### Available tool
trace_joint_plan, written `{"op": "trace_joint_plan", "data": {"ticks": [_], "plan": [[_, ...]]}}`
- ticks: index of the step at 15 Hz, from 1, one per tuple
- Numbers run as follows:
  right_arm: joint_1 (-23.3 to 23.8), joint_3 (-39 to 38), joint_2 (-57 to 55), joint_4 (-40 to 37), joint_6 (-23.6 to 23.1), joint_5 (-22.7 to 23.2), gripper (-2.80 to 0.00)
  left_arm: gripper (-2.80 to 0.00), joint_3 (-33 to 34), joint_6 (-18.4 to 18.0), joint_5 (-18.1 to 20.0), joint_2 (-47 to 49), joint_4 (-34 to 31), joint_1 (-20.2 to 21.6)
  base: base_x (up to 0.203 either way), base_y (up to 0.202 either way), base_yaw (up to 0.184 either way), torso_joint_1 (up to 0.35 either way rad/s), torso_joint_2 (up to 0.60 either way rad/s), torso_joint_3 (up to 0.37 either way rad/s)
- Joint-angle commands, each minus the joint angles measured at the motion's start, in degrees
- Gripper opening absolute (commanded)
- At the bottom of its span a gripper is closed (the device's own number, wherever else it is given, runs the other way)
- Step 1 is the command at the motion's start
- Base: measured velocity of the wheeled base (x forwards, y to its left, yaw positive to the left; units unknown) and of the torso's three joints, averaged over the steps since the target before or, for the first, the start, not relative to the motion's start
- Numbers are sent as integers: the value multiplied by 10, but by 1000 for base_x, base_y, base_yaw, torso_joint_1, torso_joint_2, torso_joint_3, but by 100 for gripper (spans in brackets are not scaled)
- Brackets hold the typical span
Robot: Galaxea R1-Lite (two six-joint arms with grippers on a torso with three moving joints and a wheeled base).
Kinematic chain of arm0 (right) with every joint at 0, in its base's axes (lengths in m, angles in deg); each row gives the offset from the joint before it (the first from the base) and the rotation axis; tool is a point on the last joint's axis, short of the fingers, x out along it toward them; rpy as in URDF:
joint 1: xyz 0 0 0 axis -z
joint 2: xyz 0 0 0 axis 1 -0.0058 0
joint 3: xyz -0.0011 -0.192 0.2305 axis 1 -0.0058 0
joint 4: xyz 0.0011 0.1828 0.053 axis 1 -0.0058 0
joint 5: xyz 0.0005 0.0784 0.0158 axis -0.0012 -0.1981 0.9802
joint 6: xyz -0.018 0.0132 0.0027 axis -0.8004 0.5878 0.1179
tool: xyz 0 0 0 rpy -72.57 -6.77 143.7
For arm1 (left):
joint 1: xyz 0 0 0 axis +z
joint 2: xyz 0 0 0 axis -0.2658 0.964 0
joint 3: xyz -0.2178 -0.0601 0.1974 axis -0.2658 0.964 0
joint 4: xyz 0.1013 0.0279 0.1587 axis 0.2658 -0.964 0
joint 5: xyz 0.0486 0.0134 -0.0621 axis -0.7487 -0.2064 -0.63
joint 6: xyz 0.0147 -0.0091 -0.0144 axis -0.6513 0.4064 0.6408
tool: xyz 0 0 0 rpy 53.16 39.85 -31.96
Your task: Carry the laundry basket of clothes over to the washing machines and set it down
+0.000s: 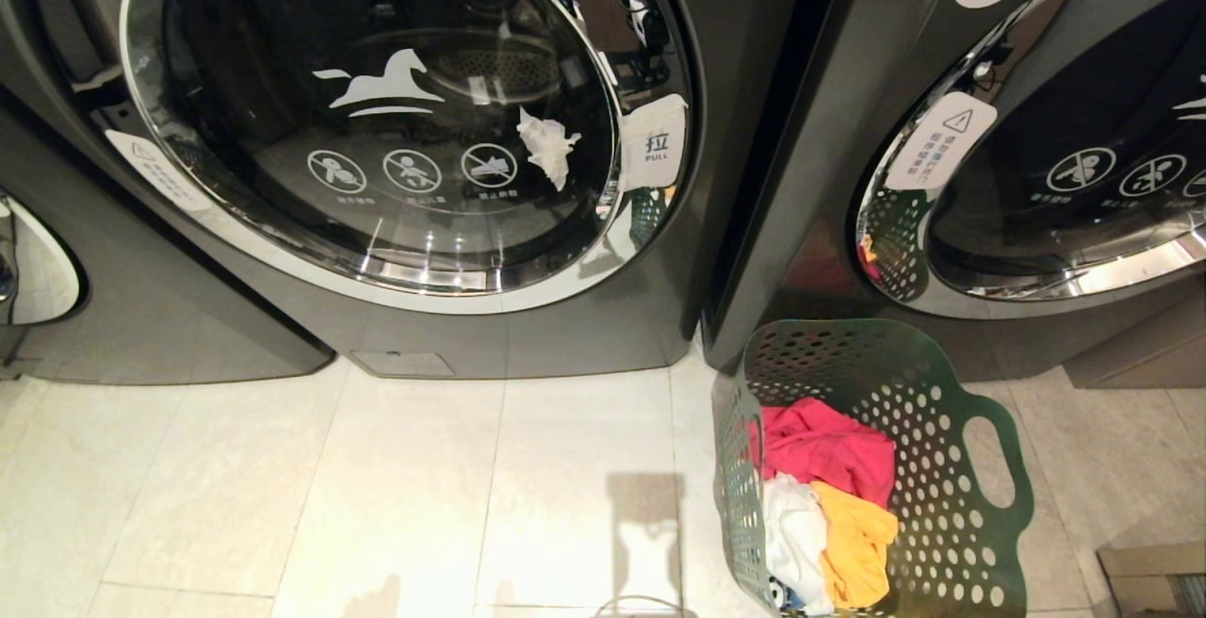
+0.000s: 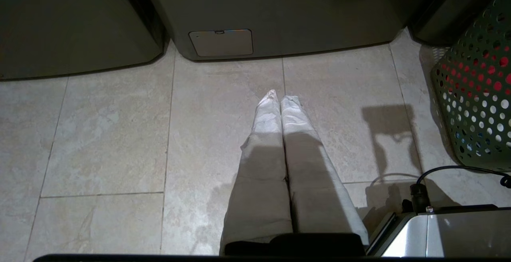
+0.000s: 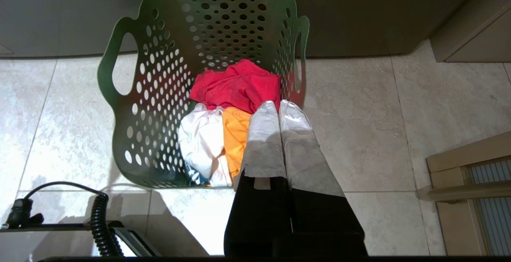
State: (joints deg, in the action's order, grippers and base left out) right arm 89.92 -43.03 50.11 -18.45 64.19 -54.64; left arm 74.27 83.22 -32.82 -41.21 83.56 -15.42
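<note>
Green perforated plastic laundry basket [image 1: 942, 467] already stands at the dark grey washing machines [image 1: 424, 156]; both grippers [image 3: 279, 106] [image 2: 278, 96] pressed together, empty: leave it.

Pale beige floor tiles [image 1: 405, 496], shiny, grouted

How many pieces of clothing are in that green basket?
3 show clearly: a pink-red garment nearest the washing machines, a white one and a yellow-orange one side by side in front of it. More may be hidden underneath in the laundry basket.
</note>
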Motion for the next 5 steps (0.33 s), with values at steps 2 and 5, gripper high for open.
{"op": "trace_joint_plan", "data": {"ticks": [2,5], "plan": [[0,0,0,0,0,0,-280,-280,0,0,0,1,0,0,0,0,0,0,0,0],[0,0,0,0,-1,0,-280,-280,0,0,0,1,0,0,0,0,0,0,0,0]]}}
